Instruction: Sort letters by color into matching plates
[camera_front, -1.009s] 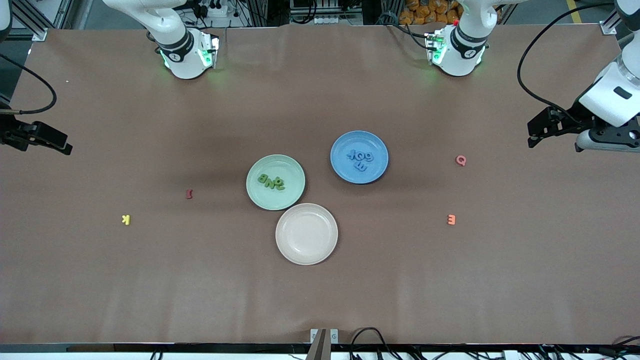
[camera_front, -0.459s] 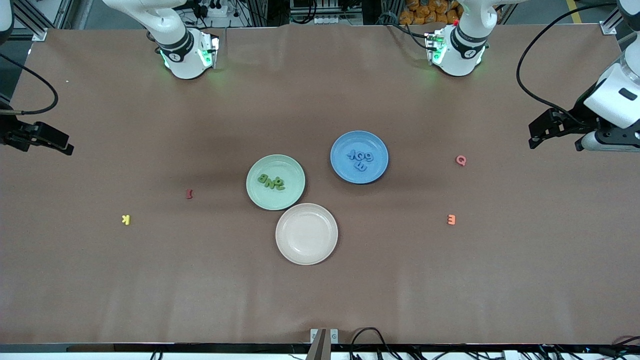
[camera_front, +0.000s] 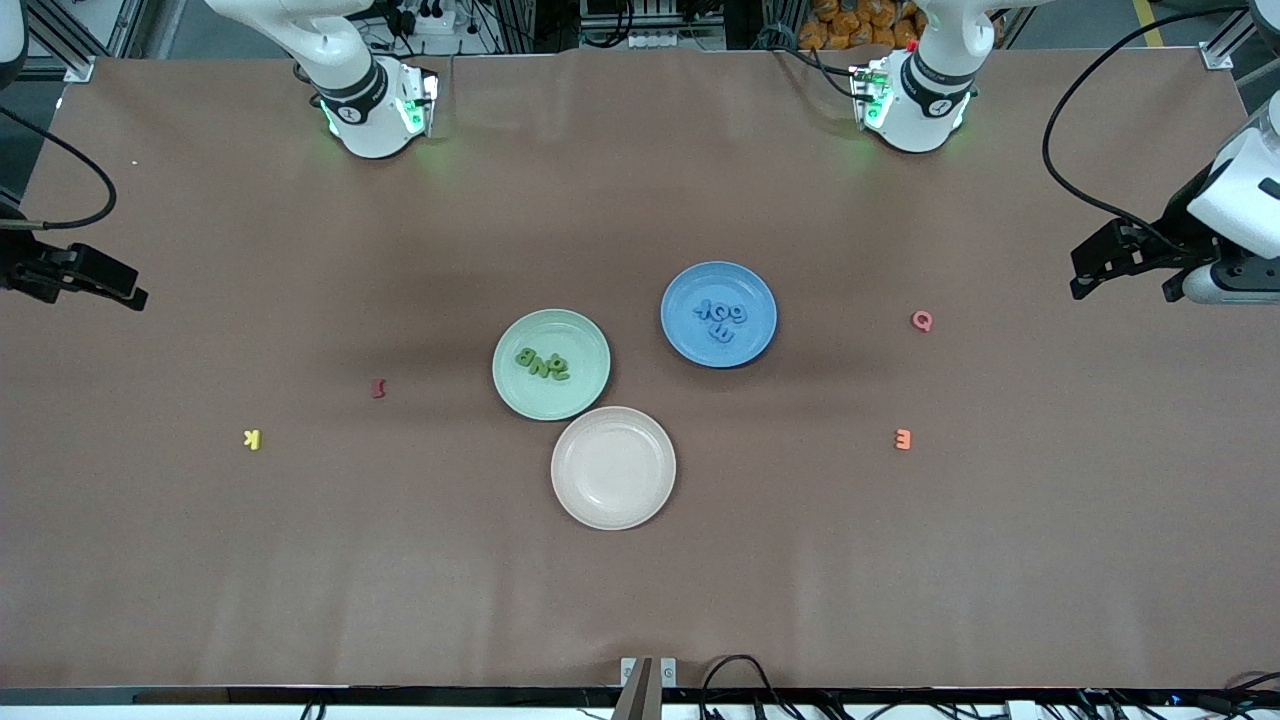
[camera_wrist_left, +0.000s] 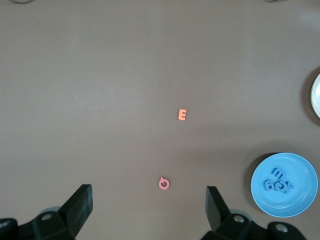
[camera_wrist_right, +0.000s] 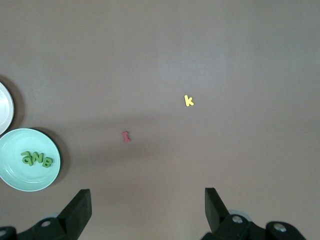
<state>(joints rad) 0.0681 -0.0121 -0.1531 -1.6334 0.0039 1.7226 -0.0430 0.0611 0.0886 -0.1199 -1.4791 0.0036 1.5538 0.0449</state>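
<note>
Plates first, from the front camera: green letters (camera_front: 542, 363) lie in the mint plate (camera_front: 580, 398), blue letters (camera_front: 721, 317) in the blue plate (camera_front: 682, 330) — sorting looks done to me. I have the left gripper (camera_front: 1100, 270) over the left arm's end of the table, the right gripper (camera_front: 112, 289) over the right arm's end, both empty. Left wrist camera: fingers (camera_wrist_left: 80, 205) spread wide above a pink Q (camera_wrist_left: 164, 183) and orange E (camera_wrist_left: 182, 115). Right wrist camera: fingers (camera_wrist_right: 80, 205) equally wide, yellow K (camera_wrist_right: 188, 100) and red letter (camera_wrist_right: 126, 136) below. I'd leave those four alone — park both arms high.
</note>
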